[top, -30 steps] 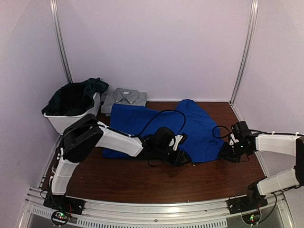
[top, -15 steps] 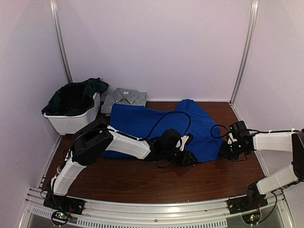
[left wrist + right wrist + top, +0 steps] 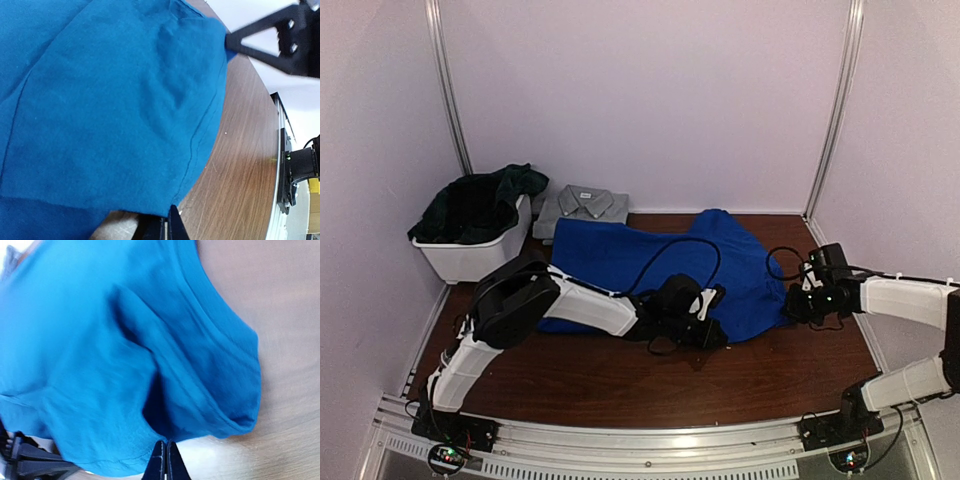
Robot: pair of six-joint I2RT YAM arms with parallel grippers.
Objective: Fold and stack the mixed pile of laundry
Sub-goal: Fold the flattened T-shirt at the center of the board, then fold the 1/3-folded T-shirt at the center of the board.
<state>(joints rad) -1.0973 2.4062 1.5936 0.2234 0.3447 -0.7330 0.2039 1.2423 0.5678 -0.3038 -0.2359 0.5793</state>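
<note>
While left claw and right claw, both closed, pinch one blue T-shirt, one basket behind

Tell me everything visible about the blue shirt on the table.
The blue shirt is soft knit fabric, plain royal blue on the side showing, with stitched hems. It lies spread and rumpled on the brown table, partly folded over itself. The left gripper and right gripper are each shut on its edge.
</note>
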